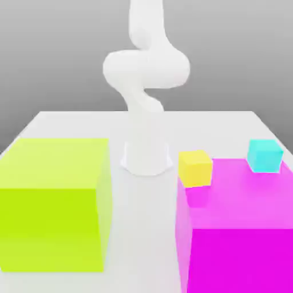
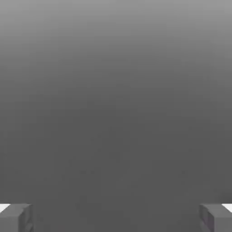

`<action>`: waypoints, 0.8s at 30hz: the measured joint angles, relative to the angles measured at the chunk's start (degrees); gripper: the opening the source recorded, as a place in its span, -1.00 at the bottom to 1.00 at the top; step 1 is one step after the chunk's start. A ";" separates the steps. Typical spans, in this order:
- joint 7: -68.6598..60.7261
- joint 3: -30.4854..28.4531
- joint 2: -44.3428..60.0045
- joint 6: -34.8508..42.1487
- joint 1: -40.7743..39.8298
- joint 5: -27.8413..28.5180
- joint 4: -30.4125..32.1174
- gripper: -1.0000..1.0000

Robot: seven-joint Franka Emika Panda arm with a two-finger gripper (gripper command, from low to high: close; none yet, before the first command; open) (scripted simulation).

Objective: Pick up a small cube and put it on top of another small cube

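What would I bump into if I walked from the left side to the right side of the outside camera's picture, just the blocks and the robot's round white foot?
Big lime-green block → robot's round white foot → big magenta block, with the small yellow cube and then the small cyan cube on top.

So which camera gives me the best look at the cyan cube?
The exterior view: it shows the cyan cube whole, on the magenta block toward the view's right. In the hand view I see a plain grey background between the open fingers, and can't make out the cube.
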State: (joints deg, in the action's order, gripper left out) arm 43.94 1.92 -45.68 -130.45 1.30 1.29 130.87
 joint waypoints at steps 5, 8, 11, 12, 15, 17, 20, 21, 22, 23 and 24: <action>-10.79 1.07 4.94 -2.33 6.07 1.82 2.35 0.00; -17.91 1.36 8.33 -4.22 9.93 2.71 4.17 0.00; -25.13 1.62 11.73 -6.13 13.75 3.49 6.01 0.00; -27.54 1.69 12.86 -6.77 15.03 3.75 6.62 0.00; -34.75 1.82 16.26 -8.68 18.93 4.52 8.46 0.00; -39.70 2.04 18.52 -9.97 21.36 4.87 9.68 0.00; -47.17 2.39 21.91 -11.90 24.99 5.32 11.53 0.00; -49.72 2.70 23.03 -12.57 26.00 5.36 12.15 0.00; -52.26 2.94 24.15 -13.20 27.09 5.43 12.76 0.00; -54.80 3.10 25.28 -13.85 28.26 5.52 13.38 0.00; -57.34 3.27 26.40 -14.50 29.42 5.61 13.99 0.00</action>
State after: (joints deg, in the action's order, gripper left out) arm -13.40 5.19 -19.28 -144.95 30.72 6.90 144.86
